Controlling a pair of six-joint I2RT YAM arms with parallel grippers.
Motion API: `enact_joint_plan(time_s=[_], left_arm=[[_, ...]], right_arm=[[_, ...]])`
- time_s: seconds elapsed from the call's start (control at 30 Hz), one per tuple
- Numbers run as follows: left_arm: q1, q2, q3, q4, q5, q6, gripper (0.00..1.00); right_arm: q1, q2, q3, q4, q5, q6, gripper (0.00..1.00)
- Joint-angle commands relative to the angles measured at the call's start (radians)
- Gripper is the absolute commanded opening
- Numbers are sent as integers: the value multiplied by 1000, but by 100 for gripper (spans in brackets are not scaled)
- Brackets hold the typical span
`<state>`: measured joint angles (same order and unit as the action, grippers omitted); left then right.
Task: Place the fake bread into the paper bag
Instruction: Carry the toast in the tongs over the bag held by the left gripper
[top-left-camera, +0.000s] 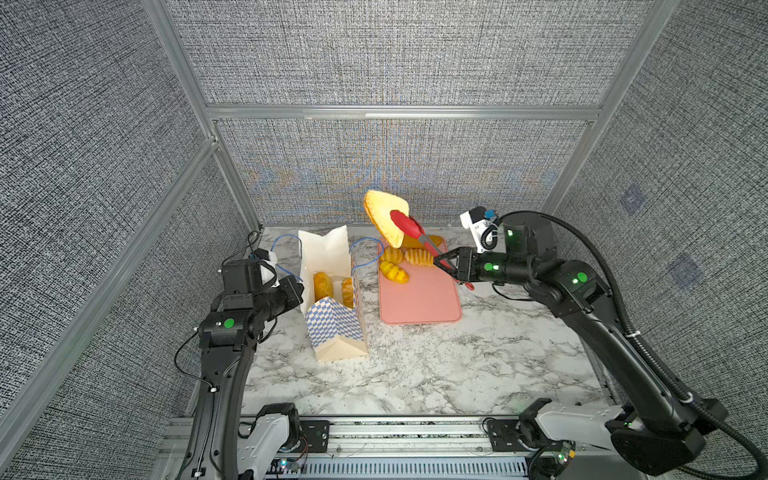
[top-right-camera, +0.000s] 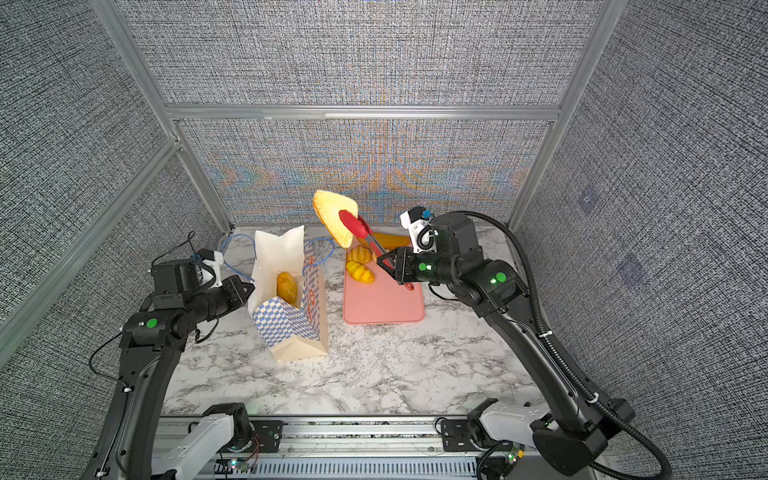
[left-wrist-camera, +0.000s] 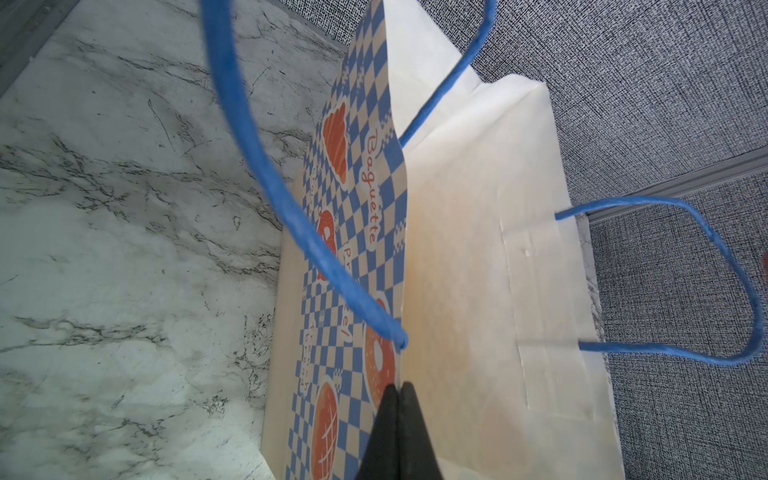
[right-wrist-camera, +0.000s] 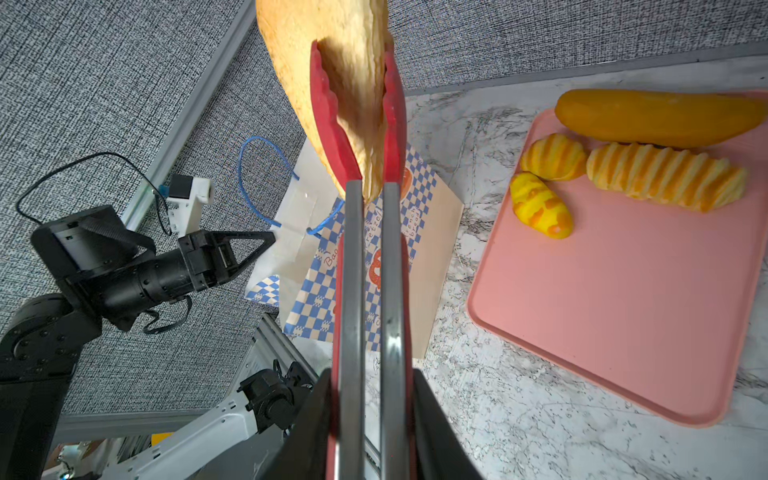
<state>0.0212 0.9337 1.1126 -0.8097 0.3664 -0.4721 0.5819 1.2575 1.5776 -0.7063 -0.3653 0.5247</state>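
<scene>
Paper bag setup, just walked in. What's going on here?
The right gripper is shut on the red tongs, which pinch the large triangular sandwich and hold it in the air beside the paper bag, not yet inside. The left gripper is shut on the bag's side wall at the rim, with the bag upright and its mouth open. Two pastries already lie in the bag; four other pieces sit on the pink tray.

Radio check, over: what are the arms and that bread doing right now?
Left fingers shut on paper bag rim. Right fingers shut on red tongs, pinching triangular sandwich aloft. Nothing blocking its mouth.
</scene>
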Motion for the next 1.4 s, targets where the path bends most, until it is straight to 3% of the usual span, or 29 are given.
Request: enact_joint_plan(time_s=[0.0, 0.47, 1.37], left_arm=[[0, -3, 0, 7, 0, -2, 2], [0, -7, -5, 5, 1, -5, 2], [0, -12, -16, 10, 1, -8, 2]], right_arm=[[32, 15, 34, 45, 11, -25, 29], [182, 112, 153, -6, 105, -80, 29], [315, 233, 224, -17, 205, -91, 31]])
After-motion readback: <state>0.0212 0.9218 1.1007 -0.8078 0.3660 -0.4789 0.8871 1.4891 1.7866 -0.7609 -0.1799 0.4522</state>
